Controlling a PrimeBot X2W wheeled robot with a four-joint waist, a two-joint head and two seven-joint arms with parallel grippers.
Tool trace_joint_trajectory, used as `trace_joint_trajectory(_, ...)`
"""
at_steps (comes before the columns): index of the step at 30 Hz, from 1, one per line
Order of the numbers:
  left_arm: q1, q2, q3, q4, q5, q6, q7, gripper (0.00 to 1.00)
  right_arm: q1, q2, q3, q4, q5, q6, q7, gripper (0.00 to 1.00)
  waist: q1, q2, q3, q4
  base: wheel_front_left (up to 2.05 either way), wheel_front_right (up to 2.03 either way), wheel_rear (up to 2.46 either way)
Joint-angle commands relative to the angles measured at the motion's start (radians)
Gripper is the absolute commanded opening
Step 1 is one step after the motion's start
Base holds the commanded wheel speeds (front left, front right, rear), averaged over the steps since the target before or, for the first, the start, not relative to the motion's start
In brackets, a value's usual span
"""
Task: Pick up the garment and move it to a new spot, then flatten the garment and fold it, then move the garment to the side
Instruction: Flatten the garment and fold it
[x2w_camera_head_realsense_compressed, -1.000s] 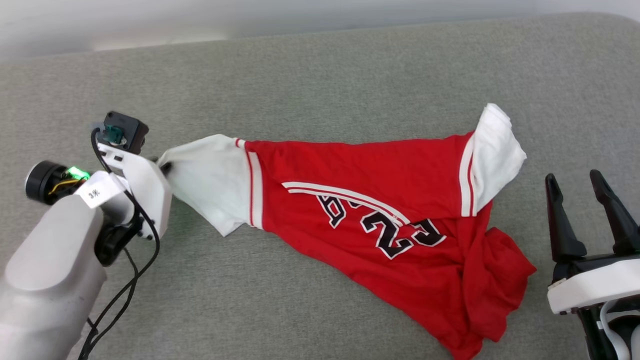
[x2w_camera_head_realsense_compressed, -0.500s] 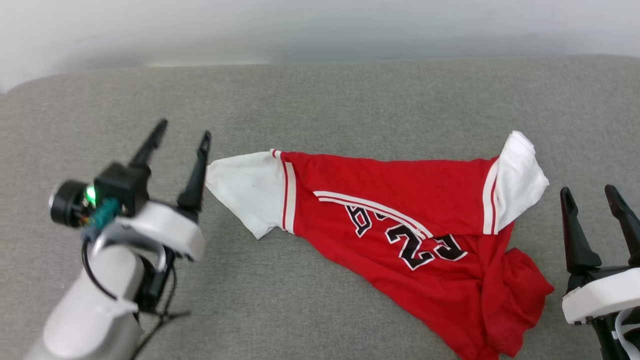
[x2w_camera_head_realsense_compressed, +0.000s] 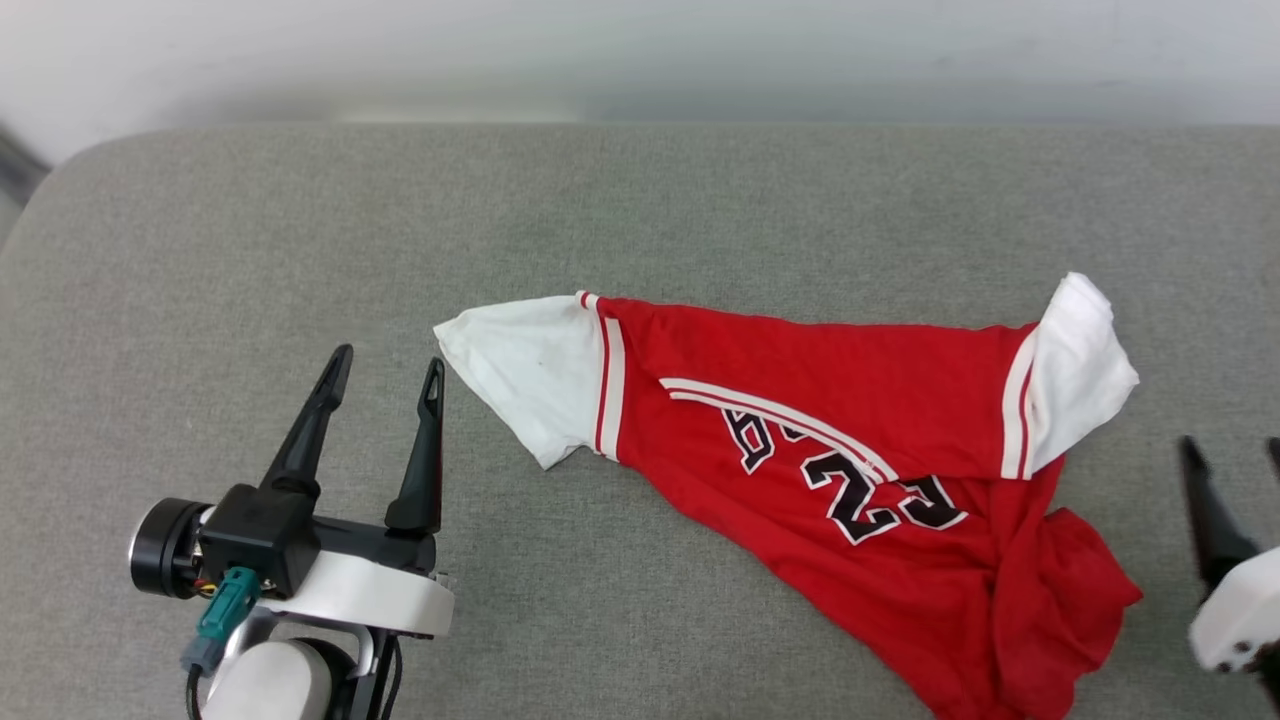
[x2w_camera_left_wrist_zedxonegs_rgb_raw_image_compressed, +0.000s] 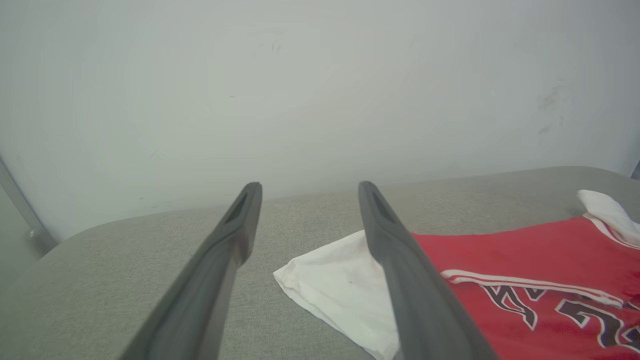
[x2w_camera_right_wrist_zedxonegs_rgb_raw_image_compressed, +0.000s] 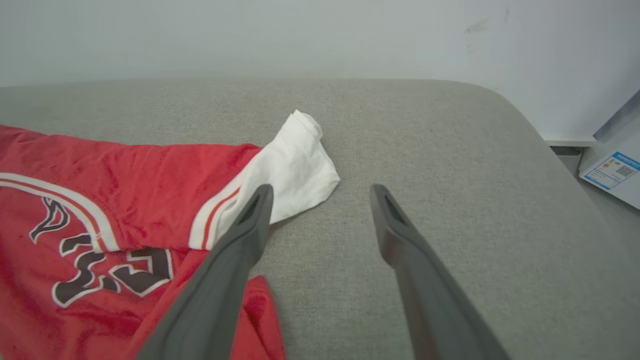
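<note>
Left pincer (x2w_camera_head_realsense_compressed: 390, 356) of mine stands wide and empty at 8 o'clock in the head view, its tips aimed toward 12 and just beside the shirt's (x2w_camera_head_realsense_compressed: 820, 400) near white sleeve (x2w_camera_head_realsense_compressed: 520, 370). The right pincer (x2w_camera_head_realsense_compressed: 1230, 445) is also wide and empty at 4 o'clock, partly cut by the edge and a little apart from the shirt.

The head view takes in most of the red shirt, lying from the centre toward 5 o'clock. One white sleeve points to 9, the other sleeve (x2w_camera_head_realsense_compressed: 1075, 370) to 3, and the lower body is bunched at 5. The black number reads roughly upright.

From the left wrist, my left pincer (x2w_camera_left_wrist_zedxonegs_rgb_raw_image_compressed: 310, 185) looks over the near sleeve, with the shirt (x2w_camera_left_wrist_zedxonegs_rgb_raw_image_compressed: 525, 250) running off at 4 o'clock. From the right wrist, my right pincer (x2w_camera_right_wrist_zedxonegs_rgb_raw_image_compressed: 321, 187) frames bare fabric beside the far sleeve, with the shirt (x2w_camera_right_wrist_zedxonegs_rgb_raw_image_compressed: 125, 175) at 9 o'clock. That view adds the cushion's rounded corner and a blue-printed leaflet (x2w_camera_right_wrist_zedxonegs_rgb_raw_image_compressed: 612, 170) at 3 o'clock.

The grey cushion (x2w_camera_head_realsense_compressed: 640, 200) is woven and plain, and a pale wall (x2w_camera_left_wrist_zedxonegs_rgb_raw_image_compressed: 320, 75) rises behind it.

My left wrist sits low at 7 o'clock, white cuff under a black camera block with a teal plug (x2w_camera_head_realsense_compressed: 225, 600).
</note>
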Motion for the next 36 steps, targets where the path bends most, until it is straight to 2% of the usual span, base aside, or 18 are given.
trace_joint_trajectory(1,-0.002,-0.008,0.014,-0.007,0.011,-0.011,-0.002,1.0,-0.035,-0.022,-0.017,0.005,-0.014,-0.001,0.054,1.0,0.0,0.0,0.02,0.013,0.0,0.0,0.0)
trace_joint_trajectory(4,-0.017,-0.02,0.035,-0.015,0.027,-0.034,-0.002,1.0,-0.094,-0.047,-0.04,0.03,0.004,-0.001,0.238,1.0,0.0,0.0,0.05,0.025,0.0,0.0,0.0)
trace_joint_trajectory(7,-0.024,-0.035,0.055,-0.018,0.042,-0.051,-0.002,1.0,-0.167,-0.103,-0.031,0.057,0.03,-0.001,0.435,1.0,0.0,0.0,0.08,0.037,0.0,0.0,0.0)
trace_joint_trajectory(12,-0.041,-0.054,0.082,-0.017,0.067,-0.079,-0.002,1.0,-0.299,-0.18,-0.001,0.134,0.052,-0.001,0.635,1.0,0.0,0.0,0.126,0.066,0.0,0.0,0.0)
trace_joint_trajectory(16,-0.056,-0.072,0.101,-0.018,0.081,-0.099,-0.002,1.0,-0.38,-0.217,0.03,0.204,0.086,-0.001,0.691,1.0,0.0,0.0,0.157,0.089,0.0,0.0,0.0)
trace_joint_trajectory(24,-0.067,-0.098,0.136,-0.016,0.104,-0.128,-0.002,1.0,-0.449,-0.292,0.105,0.317,0.078,-0.001,0.725,1.0,0.0,0.0,0.193,0.112,0.0,0.0,0.0)
trace_joint_trajectory(33,-0.082,-0.126,0.156,-0.011,0.127,-0.156,-0.002,1.0,-0.454,-0.311,0.17,0.385,0.111,-0.001,0.762,1.0,0.0,0.0,0.229,0.129,0.0,0.0,0.0)
trace_joint_trajectory(34,-0.085,-0.129,0.158,-0.009,0.129,-0.157,-0.002,1.0,-0.445,-0.31,0.175,0.396,0.114,0.0,0.77,0.84,0.0,0.0,0.231,0.13,0.0,0.0,0.0)
trace_joint_trajectory(36,-0.087,-0.132,0.166,-0.005,0.133,-0.163,-0.002,1.0,-0.42,-0.304,0.182,0.41,0.12,0.0,0.781,0.0,0.0,0.0,0.229,0.13,0.0,0.0,0.0)
